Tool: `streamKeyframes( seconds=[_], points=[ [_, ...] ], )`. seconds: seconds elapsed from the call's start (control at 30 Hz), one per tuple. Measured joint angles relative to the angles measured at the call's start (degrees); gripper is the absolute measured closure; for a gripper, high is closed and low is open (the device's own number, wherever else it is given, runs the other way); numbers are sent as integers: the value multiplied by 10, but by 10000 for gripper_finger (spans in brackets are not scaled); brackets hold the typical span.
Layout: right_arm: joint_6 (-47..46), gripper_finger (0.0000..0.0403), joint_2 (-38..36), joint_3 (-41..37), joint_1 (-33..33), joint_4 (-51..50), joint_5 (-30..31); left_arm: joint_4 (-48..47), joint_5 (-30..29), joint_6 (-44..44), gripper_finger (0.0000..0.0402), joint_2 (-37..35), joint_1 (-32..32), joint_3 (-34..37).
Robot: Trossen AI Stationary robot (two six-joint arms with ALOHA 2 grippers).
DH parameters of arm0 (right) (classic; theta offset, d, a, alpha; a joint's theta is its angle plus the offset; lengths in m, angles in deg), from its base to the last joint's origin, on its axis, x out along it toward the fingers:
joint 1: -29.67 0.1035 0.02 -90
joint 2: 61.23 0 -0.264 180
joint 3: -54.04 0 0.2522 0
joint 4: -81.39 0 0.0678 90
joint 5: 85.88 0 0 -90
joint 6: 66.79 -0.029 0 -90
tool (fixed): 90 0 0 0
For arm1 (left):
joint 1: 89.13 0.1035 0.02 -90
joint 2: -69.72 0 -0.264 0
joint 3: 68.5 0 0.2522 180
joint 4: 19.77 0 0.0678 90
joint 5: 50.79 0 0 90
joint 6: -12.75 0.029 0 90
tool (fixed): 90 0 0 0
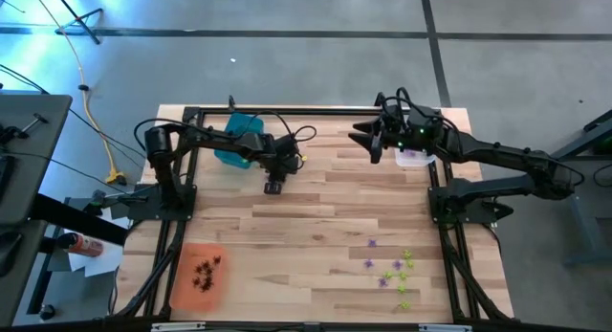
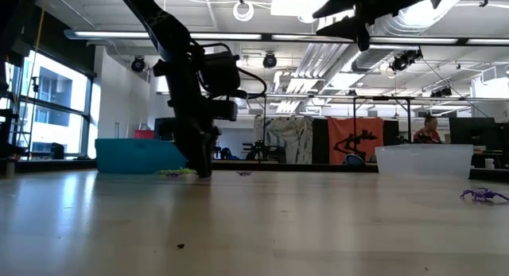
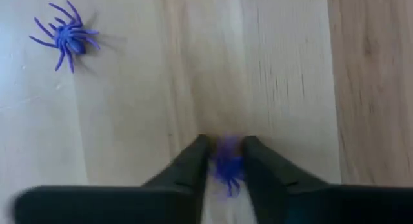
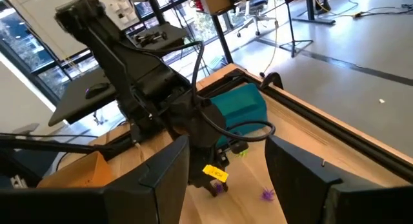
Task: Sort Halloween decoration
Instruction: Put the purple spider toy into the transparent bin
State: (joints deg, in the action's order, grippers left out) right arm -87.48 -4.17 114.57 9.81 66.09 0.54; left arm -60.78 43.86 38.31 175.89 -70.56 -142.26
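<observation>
The decorations are tiny plastic spiders. My left gripper points down at the table's middle, shut on a purple spider. Another purple spider lies loose on the wood nearby. Dark spiders lie in the orange tray at the near left. Purple and green spiders are scattered on the table's near right. My right gripper hangs open, raised above the far side near the clear tray, touching nothing. My left gripper pinches the purple spider's body between its two fingers, coming from above and pointing down. The spider's legs stick out below the fingertips. In the low view the fingertips reach down to the table top.
A teal tray stands at the far left, just behind the left arm. The clear tray sits at the far right. A green spider and a purple one lie on the wood. Bare wood lies between the trays.
</observation>
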Motion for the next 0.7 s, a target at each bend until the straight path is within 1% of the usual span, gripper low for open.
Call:
streamKeyframes(
  seconds=[0.03, 0.07, 0.1, 0.27, 0.37, 0.43, 0.53, 0.7],
  points=[
    [0, 204, 0, 0, 3, 0, 1, 0, -2, 0, 363, -3, 0, 0],
    [1, 204, 0, 0, 5, 0, 2, -1, -3, 0, 381, -7, 0, 2],
    [2, 204, 0, 0, 8, 0, 2, -1, -4, -5, 390, -12, 1, 2],
    [20, 204, 0, 0, 19, 0, 2, 0, 15, -24, 399, -73, 10, 4],
    [27, 204, 0, 0, 24, 2, 3, 15, 51, -56, 400, -123, 19, 4],
    [27, 204, 0, 0, 28, 9, 3, 46, 69, -77, 401, -161, 21, 3],
    [33, 204, 0, 0, 38, 33, 1, 107, 74, -114, 401, -210, 20, 3],
    [51, 204, 1, 0, 64, 76, -1, 234, 75, -186, 401, -260, 17, 2]
  ],
)
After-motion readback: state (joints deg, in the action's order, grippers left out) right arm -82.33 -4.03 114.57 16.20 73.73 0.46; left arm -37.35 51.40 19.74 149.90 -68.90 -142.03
